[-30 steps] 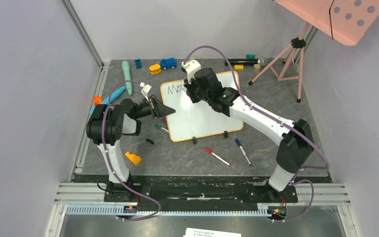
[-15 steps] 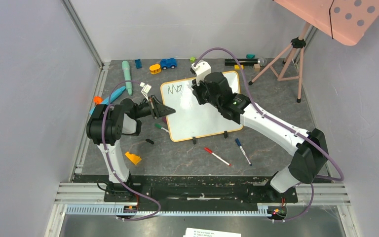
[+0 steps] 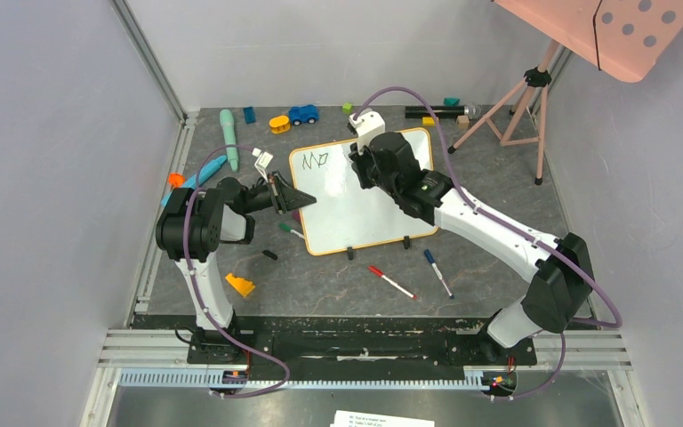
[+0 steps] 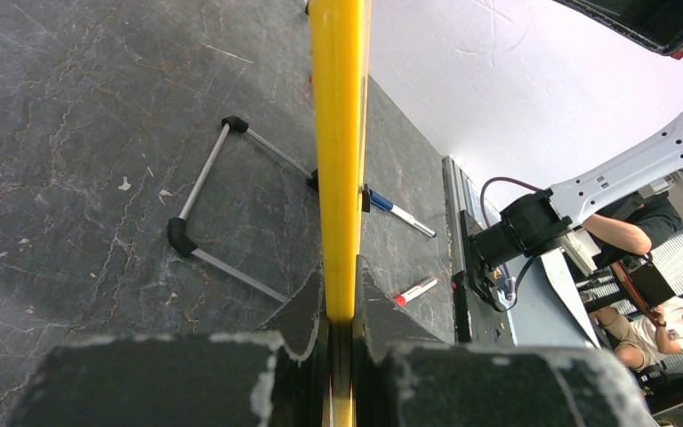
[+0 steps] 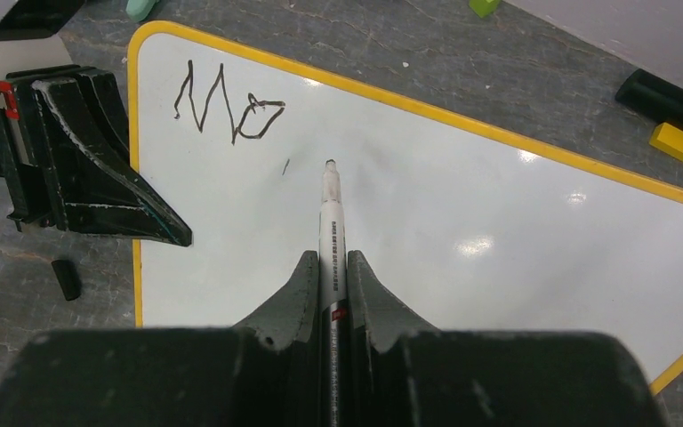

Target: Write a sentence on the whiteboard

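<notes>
1. Orange-yellow framing ran round the whiteboard (image 3: pixel 356 213), which lay in the middle of the dark bench (image 3: pixel 498 178), its two small black feet at the near edge.
2. The left pincer (image 3: pixel 307 201) was closed on the board's left edge; the left wrist view showed its jaws pressed on either side of the yellow frame (image 4: pixel 338 133), edge-on between them.
3. The right pincer (image 5: pixel 333 258) was clamped tight on a marker pen (image 5: pixel 330 213), a white barrel with a dark tip pointing forward over the white surface (image 5: pixel 462 231).
4. The pen's tip sat at the board's upper left part, just right of the writing; whether it actually touched the surface could not be told from these views.
5. Of the sentence (image 5: pixel 227 111), only a wobbly "Mo" stood in the board's far left corner, with one short stroke (image 5: pixel 286 166) just beside the pen tip.
6. From above, the same letters (image 3: pixel 315 161) lay between the two pincers.
7. On the bench near the board's front edge lay a red marker (image 3: pixel 391 282) and a blue marker (image 3: pixel 437 272), apart from each other.
8. A green-capped marker (image 3: pixel 290 230) lay just beside the board's left near corner, with a small black cap (image 3: pixel 269 254) and a yellow wedge (image 3: pixel 239 285) nearer the left arm's base.
9. A blue toy car (image 3: pixel 302 114) stood at the far edge, and a pink tripod (image 3: pixel 516 107) at the far right.
</notes>
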`<state>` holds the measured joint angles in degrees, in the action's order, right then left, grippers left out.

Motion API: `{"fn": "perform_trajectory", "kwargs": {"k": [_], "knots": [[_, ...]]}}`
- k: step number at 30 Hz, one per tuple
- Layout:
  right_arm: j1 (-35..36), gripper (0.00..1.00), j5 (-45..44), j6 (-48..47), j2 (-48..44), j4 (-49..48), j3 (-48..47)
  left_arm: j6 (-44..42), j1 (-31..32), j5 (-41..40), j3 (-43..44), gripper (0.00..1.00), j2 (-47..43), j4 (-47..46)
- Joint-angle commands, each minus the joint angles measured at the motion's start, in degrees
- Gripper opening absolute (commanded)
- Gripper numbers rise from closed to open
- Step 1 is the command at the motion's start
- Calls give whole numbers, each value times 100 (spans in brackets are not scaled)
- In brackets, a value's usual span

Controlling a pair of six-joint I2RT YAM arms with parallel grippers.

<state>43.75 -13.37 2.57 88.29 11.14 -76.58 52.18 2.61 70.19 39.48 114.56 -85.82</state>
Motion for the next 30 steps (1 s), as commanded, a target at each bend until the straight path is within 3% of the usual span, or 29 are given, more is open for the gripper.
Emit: {"fn": "perform_trajectory", "kwargs": {"k": [1,30], "knots": [[-7,0,-228,138,-184,-237,-18,-674,7,-49,56,2,-9,-339],[-6,0,385,23,701,280,-1099,-674,4,-15,88,2,12,-339]]}}
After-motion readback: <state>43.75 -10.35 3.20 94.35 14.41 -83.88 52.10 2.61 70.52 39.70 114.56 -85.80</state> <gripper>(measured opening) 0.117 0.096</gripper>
